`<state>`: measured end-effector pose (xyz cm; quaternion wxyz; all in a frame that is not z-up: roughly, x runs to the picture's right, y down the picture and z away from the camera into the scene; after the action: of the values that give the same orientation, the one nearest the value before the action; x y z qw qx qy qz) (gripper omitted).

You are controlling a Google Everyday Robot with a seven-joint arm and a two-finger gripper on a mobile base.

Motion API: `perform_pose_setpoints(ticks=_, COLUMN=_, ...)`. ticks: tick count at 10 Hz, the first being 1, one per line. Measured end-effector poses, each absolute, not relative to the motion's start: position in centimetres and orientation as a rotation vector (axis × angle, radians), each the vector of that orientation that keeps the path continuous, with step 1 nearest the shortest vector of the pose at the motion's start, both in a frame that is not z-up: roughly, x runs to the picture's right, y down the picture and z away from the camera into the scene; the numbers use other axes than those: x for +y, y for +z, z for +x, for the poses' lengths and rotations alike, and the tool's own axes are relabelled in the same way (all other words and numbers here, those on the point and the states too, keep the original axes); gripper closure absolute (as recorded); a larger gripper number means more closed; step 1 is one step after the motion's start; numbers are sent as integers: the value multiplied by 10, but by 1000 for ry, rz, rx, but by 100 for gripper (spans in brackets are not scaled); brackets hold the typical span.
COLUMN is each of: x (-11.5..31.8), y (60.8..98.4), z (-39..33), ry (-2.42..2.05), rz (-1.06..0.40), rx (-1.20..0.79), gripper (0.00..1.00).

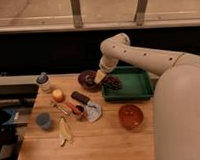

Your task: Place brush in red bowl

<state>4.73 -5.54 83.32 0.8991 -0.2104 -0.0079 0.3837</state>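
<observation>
Over the back of the desk [111, 144], the gripper [100, 77] hung with its fingers spread wide and nothing held between them. It was poised above the spot where the dark purple bowl [86, 80] met the left rim of the green tray [136, 95]. A dark red cluster [112, 82] lay in the tray's left end. The brush [60, 109] lay flat toward the desk's left side, slanting between the orange fruit [57, 95] and the banana [64, 132], just beside the red-handled utensil [72, 106]. The red bowl [130, 116] sat toward the right edge, in front of the tray, well apart from the brush. A black block-shaped tool [80, 97] lay just behind the utensil.
</observation>
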Motion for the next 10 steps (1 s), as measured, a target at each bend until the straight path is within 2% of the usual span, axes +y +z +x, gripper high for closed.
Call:
perform_pose_setpoints(ticks=5, x=-58, y=859, z=7, ry=758, rz=-416, rx=-75, gripper=20)
perform_pose_setpoints(ticks=10, x=-57, y=860, z=6, ry=760, rz=-416, rx=-75, gripper=20)
